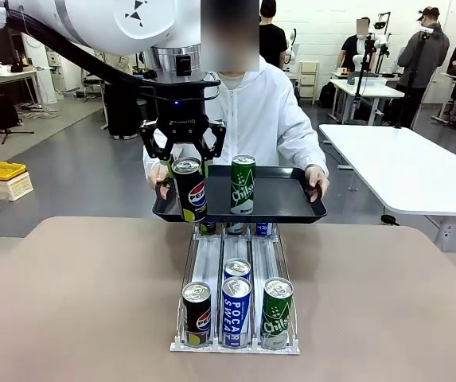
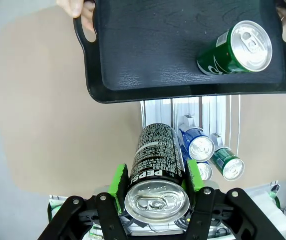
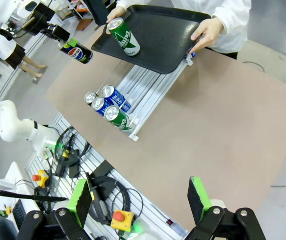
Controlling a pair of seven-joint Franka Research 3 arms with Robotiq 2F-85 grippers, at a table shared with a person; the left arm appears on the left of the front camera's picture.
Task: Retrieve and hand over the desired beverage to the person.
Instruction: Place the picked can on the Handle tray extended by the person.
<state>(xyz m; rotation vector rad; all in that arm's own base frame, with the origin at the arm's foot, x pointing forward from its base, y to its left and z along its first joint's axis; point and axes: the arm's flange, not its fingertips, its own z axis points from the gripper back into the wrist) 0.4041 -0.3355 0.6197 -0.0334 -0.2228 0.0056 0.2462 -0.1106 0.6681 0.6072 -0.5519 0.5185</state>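
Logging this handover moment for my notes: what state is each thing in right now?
Left pincer: shut on the Pepsi can.
Pepsi can: held upright above the table, at the tray's edge.
Right pincer: open, holding nothing.
Tray: held level by the person's hands.
Green can: standing upright on the tray.
Rack: holds cans in its lanes.

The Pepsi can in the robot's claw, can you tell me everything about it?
The Pepsi can is tall, slim and black, with a shiny silver top whose tab looks unopened, and white PEPSI lettering. The left claw squeezes it between green pads. It hangs upright in the air at the near edge of the person's black tray.
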